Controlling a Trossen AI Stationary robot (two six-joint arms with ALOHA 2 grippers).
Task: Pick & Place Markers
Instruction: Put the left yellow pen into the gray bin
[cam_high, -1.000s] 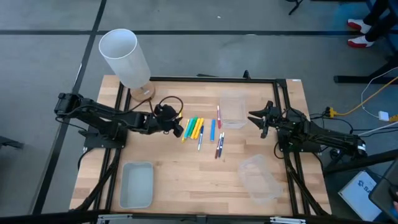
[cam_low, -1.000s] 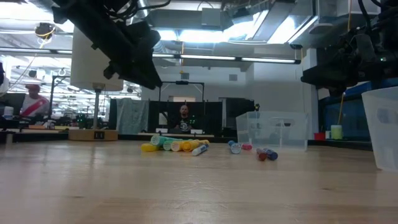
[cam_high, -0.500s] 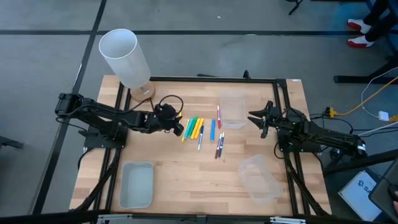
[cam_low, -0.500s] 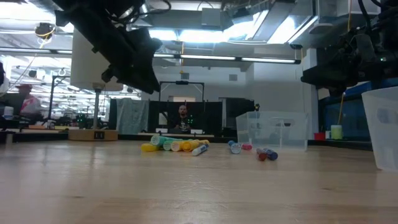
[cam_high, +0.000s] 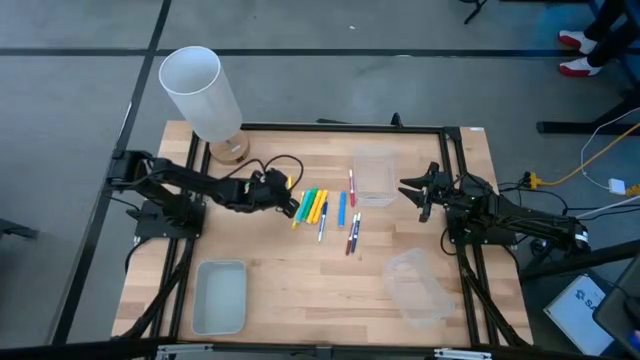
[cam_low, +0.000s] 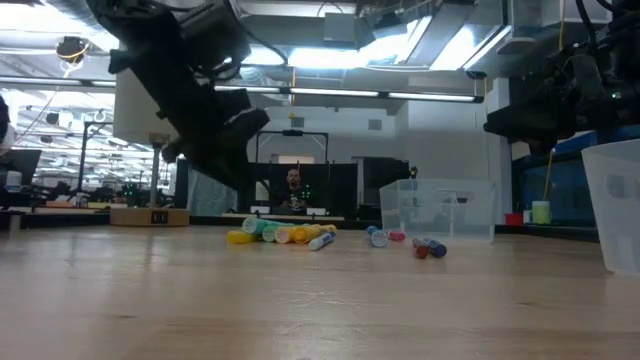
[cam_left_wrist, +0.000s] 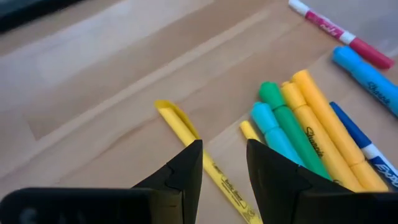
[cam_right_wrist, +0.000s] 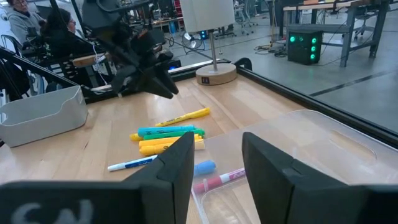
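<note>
Currently, scene: a wooden worktop (cam_high: 300, 270) seen from above, with two dark robot arms, one at each side.
Markers: a loose cluster of markers (cam_high: 325, 210) lies near the middle of the worktop, in yellow, green, blue, red and purple. All lie flat and none is held.
Nearest marker: a yellow marker (cam_left_wrist: 199, 155) lies a little apart from the rest, on the side closest to the left arm.
Left claw: the left claw (cam_high: 285, 203) hangs just beside the cluster, tilted down towards it. Its fingers stand partly open with a narrow gap, and nothing is between them. In its own wrist view the yellow marker runs straight into that gap.
Right claw: the right claw (cam_high: 412, 188) waits at the worktop's right side, well apart from the markers. Its fingers are partly open and empty.
Containers: a clear tray (cam_high: 372, 178) sits just beyond the cluster; another clear tray (cam_high: 418, 288) and a pale bin (cam_high: 220, 297) sit nearer the front edge.
Step in hand: judging by the pose, the left arm is approaching for a first pick.
Next move: it likely needs to lower until the fingers straddle the yellow marker, then close.
</note>
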